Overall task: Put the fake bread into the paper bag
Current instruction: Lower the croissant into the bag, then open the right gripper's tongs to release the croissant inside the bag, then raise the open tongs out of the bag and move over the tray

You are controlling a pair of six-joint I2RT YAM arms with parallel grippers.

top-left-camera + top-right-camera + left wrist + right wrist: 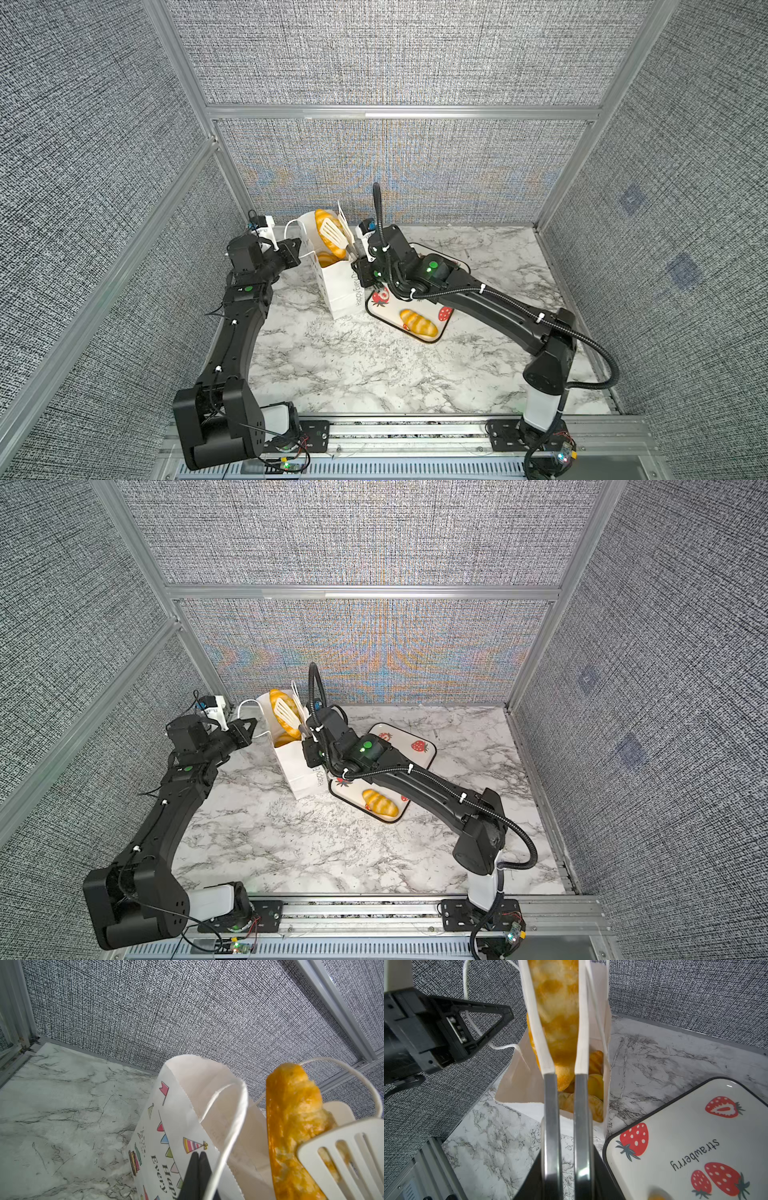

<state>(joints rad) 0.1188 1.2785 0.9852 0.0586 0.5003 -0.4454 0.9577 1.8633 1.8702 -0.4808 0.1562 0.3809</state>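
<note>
Tongs (550,1115) clamped in the bent right gripper (357,261) hold one loaf (322,217) over the paper bag (340,286); the outstretched left gripper (298,243) pinches its cord handle (246,1101); another loaf (418,323) lies on the tray (388,311).

Bright, even diffuse light, soft shadows on the marble tabletop (353,374), coloured moiré banding on the back wall (395,174) in both top views, bowed edges, fake bread (556,1012) and near tongs (551,1118) blurred in the right wrist view.
</note>
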